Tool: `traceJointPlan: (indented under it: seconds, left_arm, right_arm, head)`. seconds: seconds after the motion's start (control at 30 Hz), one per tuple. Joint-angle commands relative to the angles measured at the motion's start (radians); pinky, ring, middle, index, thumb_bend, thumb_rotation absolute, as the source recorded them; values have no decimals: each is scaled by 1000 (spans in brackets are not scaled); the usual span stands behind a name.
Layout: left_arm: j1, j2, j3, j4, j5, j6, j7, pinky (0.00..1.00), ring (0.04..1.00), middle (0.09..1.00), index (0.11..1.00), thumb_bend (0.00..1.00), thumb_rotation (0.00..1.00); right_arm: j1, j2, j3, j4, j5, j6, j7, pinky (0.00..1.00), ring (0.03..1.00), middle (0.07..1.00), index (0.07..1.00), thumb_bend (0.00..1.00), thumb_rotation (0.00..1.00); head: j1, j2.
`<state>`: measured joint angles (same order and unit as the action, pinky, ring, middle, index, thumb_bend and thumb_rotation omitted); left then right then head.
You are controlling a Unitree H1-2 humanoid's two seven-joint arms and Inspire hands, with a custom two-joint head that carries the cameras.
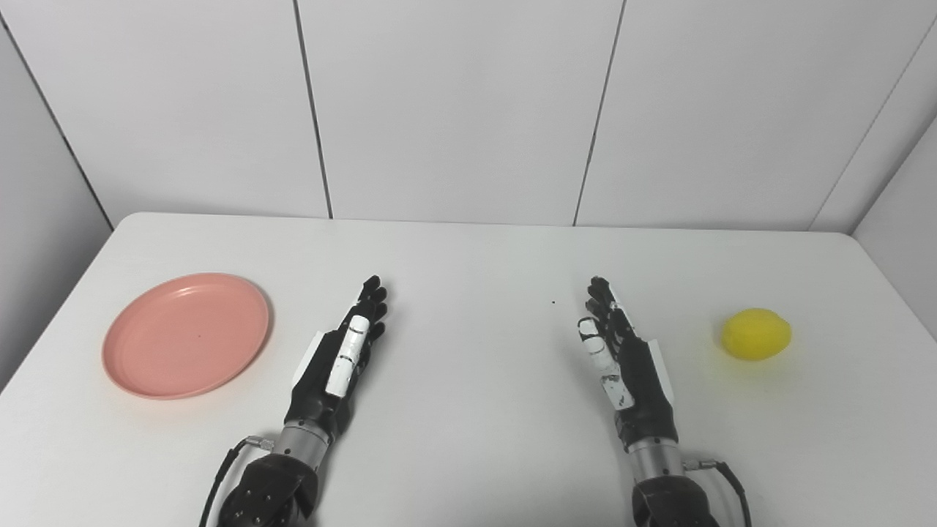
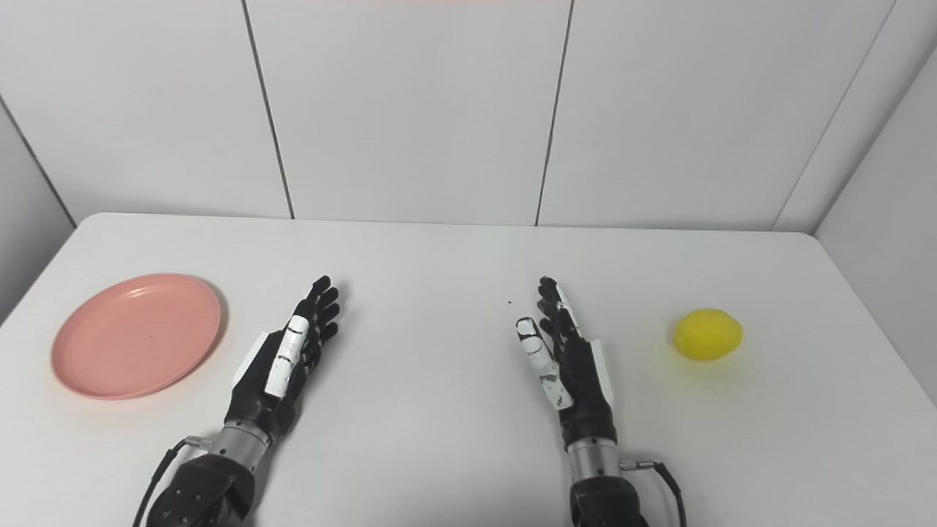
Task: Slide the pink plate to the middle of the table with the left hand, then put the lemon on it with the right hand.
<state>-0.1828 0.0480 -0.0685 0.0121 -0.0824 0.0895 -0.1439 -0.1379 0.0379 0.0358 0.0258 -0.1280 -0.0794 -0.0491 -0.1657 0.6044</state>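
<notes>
Nothing done yet. Pink plate (image 1: 186,335) at 9 o'clock on bench (image 1: 468,432), not centred. Lemon (image 1: 755,334) at 3 o'clock, untouched. Left hand (image 1: 342,360) and right hand (image 1: 621,359) flat, fingers extended, empty. Remaining: slide plate, then place lemon.
</notes>
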Motion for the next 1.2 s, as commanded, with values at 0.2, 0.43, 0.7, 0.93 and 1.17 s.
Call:
traceJointPlan:
  seconds: [0.2, 0.43, 0.7, 0.93, 1.17]
  left_arm:
    - [-36, -9, 10, -19, -5, -37, 2, 1000, 1000, 1000, 1000, 627, 1000]
    - [-36, -14, 15, -18, -7, -40, 0, 1000, 1000, 1000, 1000, 620, 1000]
    - [-37, -13, 12, -8, 2, -60, -3, 1000, 1000, 1000, 1000, 624, 1000]
    - [-32, -47, -11, 2, 51, -85, 32, 1000, 1000, 1000, 1000, 610, 1000]
    - [-43, -64, 6, -16, 19, -31, 34, 1000, 1000, 1000, 1000, 613, 1000]
  right_arm:
    - [-18, 1, 5, -30, 24, 16, 7, 921, 939, 944, 932, 695, 845]
    - [-19, 0, 8, -31, 29, 16, 7, 919, 939, 942, 928, 694, 838]
    - [-19, 0, 6, -31, 48, 16, 12, 931, 943, 947, 931, 703, 825]
    - [0, -66, -6, -33, 129, -29, 89, 981, 978, 977, 963, 681, 811]
    - [4, -127, -17, -11, 170, -44, 143, 997, 1000, 1000, 1000, 633, 929]
  head:
    - [1, -1]
    - [1, -1]
    - [31, -10]
    - [278, -63]
    - [398, -115]
